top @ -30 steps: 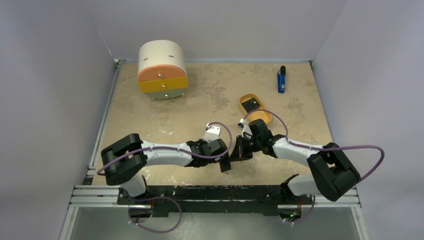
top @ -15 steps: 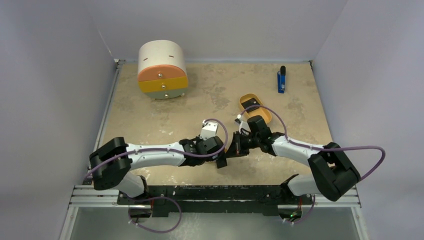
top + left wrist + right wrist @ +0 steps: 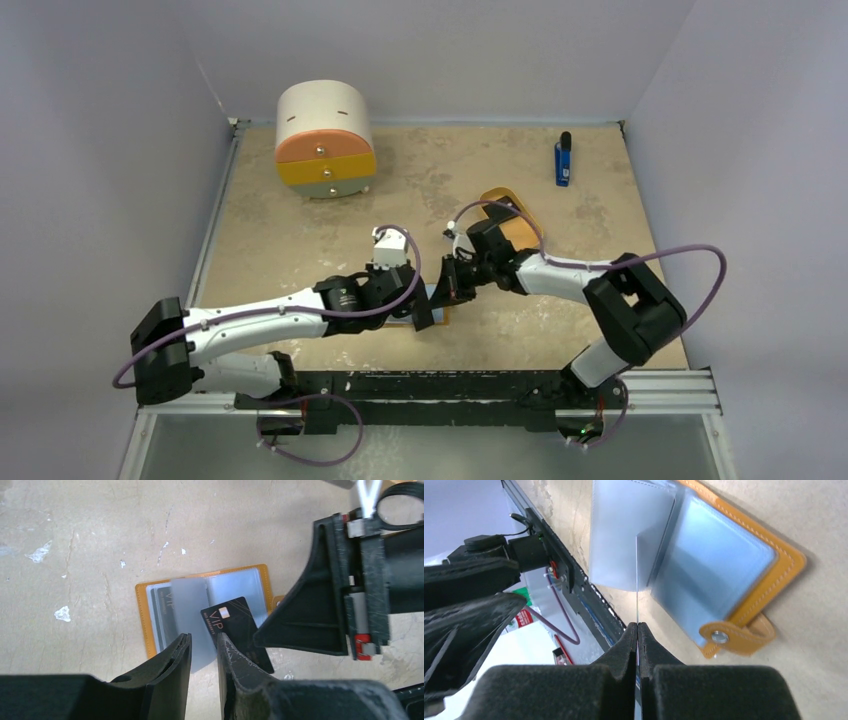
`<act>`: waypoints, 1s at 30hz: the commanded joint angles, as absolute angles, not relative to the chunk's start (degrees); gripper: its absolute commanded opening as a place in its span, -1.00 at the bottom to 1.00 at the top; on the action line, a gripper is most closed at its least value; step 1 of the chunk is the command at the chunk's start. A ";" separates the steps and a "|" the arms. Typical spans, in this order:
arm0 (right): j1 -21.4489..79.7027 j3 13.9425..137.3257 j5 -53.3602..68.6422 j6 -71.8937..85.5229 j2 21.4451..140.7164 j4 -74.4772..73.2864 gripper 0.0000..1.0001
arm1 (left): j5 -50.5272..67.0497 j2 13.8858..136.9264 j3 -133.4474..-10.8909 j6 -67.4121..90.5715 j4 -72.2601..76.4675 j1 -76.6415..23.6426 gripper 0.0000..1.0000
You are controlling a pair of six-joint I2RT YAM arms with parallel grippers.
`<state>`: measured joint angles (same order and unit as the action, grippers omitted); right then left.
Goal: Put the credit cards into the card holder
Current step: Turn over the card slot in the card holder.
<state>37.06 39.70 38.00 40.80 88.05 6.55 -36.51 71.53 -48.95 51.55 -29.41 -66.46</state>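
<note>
The card holder (image 3: 145, 625) lies open on the table, orange with grey-blue pockets and its snap strap (image 3: 724, 637) out to one side. One black credit card (image 3: 165, 617) shows through its left pocket. My right gripper (image 3: 637, 626) is shut on a second black credit card (image 3: 232, 622), seen edge-on (image 3: 637, 580), whose far end reaches the raised middle leaf (image 3: 190, 610). I cannot tell whether it is inside a pocket. My left gripper (image 3: 204, 639) is just before the holder's near edge, its jaws a little apart, with the end of the leaf beyond them.
A round drawer cabinet (image 3: 325, 140) stands at the back left. A blue-and-black stick (image 3: 563, 160) lies at the back right. A tan oval tray (image 3: 515, 222) sits behind the right arm. The table's front rail (image 3: 430, 385) is close behind both grippers.
Both grippers have moved left and slightly away from the front edge. The left jaws, shut a second ago, have parted. The right gripper has kept hold of its card.
</note>
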 commanded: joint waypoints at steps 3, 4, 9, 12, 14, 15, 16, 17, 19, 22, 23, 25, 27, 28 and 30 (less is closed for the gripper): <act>38.66 44.30 36.52 42.35 93.14 9.00 -1.00 | -37.93 67.89 -46.18 53.40 -28.91 -66.45 -0.52; 38.67 44.44 36.31 42.56 93.69 9.19 -1.00 | -37.54 67.82 -45.76 53.28 -28.22 -66.45 -0.52; 39.05 44.45 35.62 43.54 95.20 10.51 -1.00 | -36.49 70.67 -44.07 52.45 -24.49 -66.36 -0.59; 39.44 44.56 35.51 43.75 95.28 10.67 -1.00 | -36.50 74.42 -44.08 52.32 -23.14 -66.36 -0.67; 39.59 44.54 35.51 43.88 95.06 10.88 -1.00 | -36.88 76.66 -44.08 52.58 -22.59 -66.21 -0.72; 39.68 44.48 35.51 44.01 94.87 10.90 -1.00 | -37.25 77.59 -43.97 52.68 -22.42 -66.12 -0.74; 39.67 44.47 35.58 44.00 94.70 10.90 -1.00 | -37.60 78.48 -43.94 52.87 -22.36 -65.98 -0.77; 39.74 44.40 35.59 44.07 94.54 10.90 -1.00 | -37.77 79.22 -43.77 53.06 -22.23 -65.86 -0.79; 39.75 44.26 35.62 44.04 94.11 10.90 -1.00 | -37.89 80.40 -43.41 53.37 -22.07 -65.47 -0.84; 39.73 44.13 35.61 44.11 93.38 10.66 -1.00 | -37.92 81.51 -42.28 53.78 -21.40 -64.94 -0.89; 39.79 44.08 35.55 44.02 93.16 10.45 -1.00 | -37.72 81.82 -41.77 53.94 -20.98 -64.69 -0.91; 39.78 44.05 35.32 43.91 92.43 9.79 -1.00 | -37.46 82.59 -40.70 54.33 -20.29 -64.08 -0.95; 39.79 43.98 34.81 43.72 91.09 8.46 -1.00 | -37.00 83.37 -39.89 54.83 -19.77 -63.46 -0.99; 39.73 43.81 34.36 43.52 90.03 7.61 -1.00 | -36.86 83.78 -39.31 55.04 -19.48 -63.26 -1.00; 39.79 43.21 33.00 43.04 87.62 5.78 -1.00 | -36.81 84.31 -38.80 55.55 -19.37 -63.03 -1.00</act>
